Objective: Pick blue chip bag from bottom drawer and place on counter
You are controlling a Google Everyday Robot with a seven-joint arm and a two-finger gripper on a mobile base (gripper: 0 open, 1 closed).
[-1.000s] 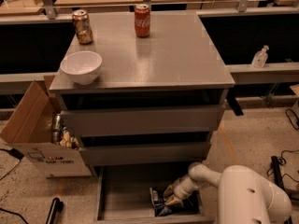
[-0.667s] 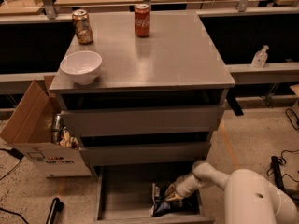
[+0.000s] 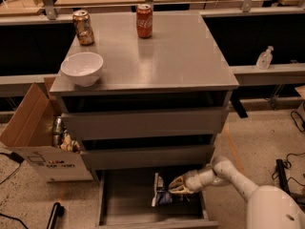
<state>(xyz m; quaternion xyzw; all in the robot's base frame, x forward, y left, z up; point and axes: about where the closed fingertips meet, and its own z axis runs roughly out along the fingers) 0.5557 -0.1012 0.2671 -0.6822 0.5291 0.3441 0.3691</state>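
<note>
Camera view: inside the open grey rectangular bottom drawer [image 3: 128, 202], at its right side, the pale gripper [image 3: 173, 187] has its jaws pinching the crumpled dark-blue foil chip bag [image 3: 162, 197].

A red soda can [image 3: 144, 20] stands at 12 o'clock, a brownish can [image 3: 83, 27] at 11, a white bowl [image 3: 82, 68] at 10. An open cardboard box [image 3: 47, 161] sits on the floor [image 3: 257, 137] at 8, a pale bottle [image 3: 264, 57] at 2. The gripper [image 3: 177, 185] is at 5 o'clock.
</note>
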